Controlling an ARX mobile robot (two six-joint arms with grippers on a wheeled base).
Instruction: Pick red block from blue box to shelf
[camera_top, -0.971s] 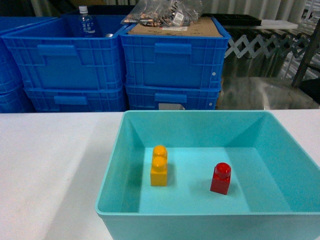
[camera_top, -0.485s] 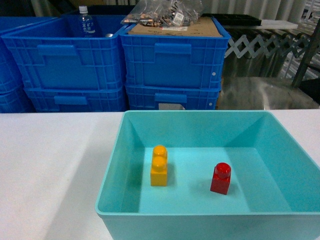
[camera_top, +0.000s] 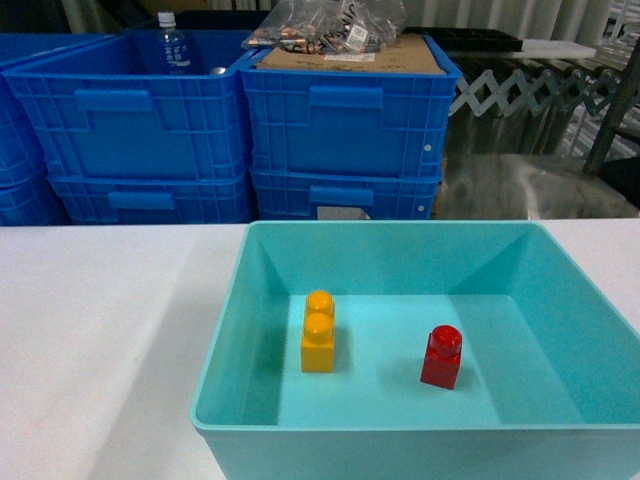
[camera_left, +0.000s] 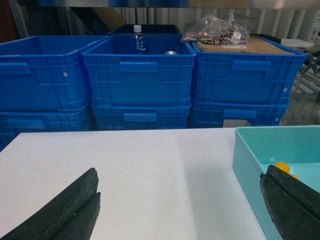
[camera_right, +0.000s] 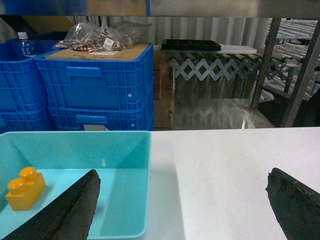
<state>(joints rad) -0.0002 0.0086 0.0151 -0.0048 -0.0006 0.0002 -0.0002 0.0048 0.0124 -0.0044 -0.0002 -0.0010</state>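
The red block (camera_top: 441, 357) stands upright on the floor of the blue box (camera_top: 225, 335), right of centre, with nothing touching it. Neither gripper shows in the head view. My left gripper (camera_left: 179, 181) is open over the white table, left of the blue box (camera_left: 247, 155), with nothing between its fingers. My right gripper (camera_right: 182, 177) is open too, straddling the right wall of the blue box (camera_right: 142, 165); the red block is hidden in that view. Of the shelf I see only what looks like a shiny rail (camera_right: 210, 7) above the crates.
A yellow-orange two-stud brick (camera_top: 318, 332) stands in the box left of the red block. Stacked dark blue crates (camera_top: 345, 130) line the back edge of the white table (camera_top: 100, 340), one holding a bottle (camera_top: 172, 45). Grey metal uprights (camera_right: 302, 75) stand at the far right.
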